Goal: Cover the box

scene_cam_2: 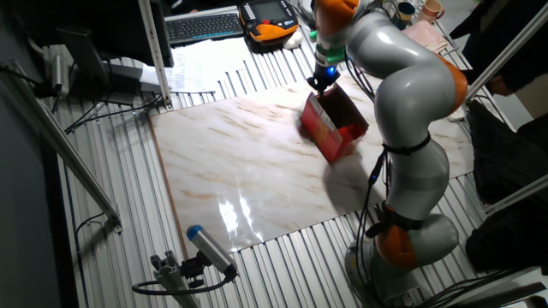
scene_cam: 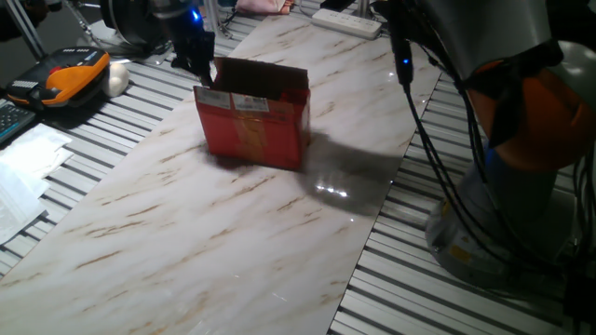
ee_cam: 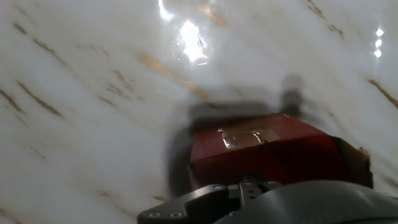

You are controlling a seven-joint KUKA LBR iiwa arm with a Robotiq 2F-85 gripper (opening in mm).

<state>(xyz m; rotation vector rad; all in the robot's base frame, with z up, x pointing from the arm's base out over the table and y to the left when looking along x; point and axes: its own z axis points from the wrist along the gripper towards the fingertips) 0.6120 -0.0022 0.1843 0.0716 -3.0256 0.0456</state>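
Note:
The red box [scene_cam: 253, 135] stands on the marble tabletop [scene_cam: 186, 242] with its top open. A brown flap [scene_cam: 265, 74] stands upright at its far side, and white labels sit near its top edge. My gripper [scene_cam: 197, 63] is at the box's upper left corner, by a small side flap. It is dark, and its fingers do not show clearly. In the other fixed view the gripper [scene_cam_2: 323, 81] hangs over the far end of the box [scene_cam_2: 330, 133]. The hand view is blurred: the box [ee_cam: 261, 152] lies just below the hand and no fingertips show.
An orange and black device [scene_cam: 70, 79] and papers [scene_cam: 28, 158] lie left of the table. A white power strip [scene_cam: 346, 20] is at the far end. A keyboard [scene_cam_2: 204, 26] sits beyond the table. The arm's base [scene_cam_2: 411, 239] and cables stand beside the table.

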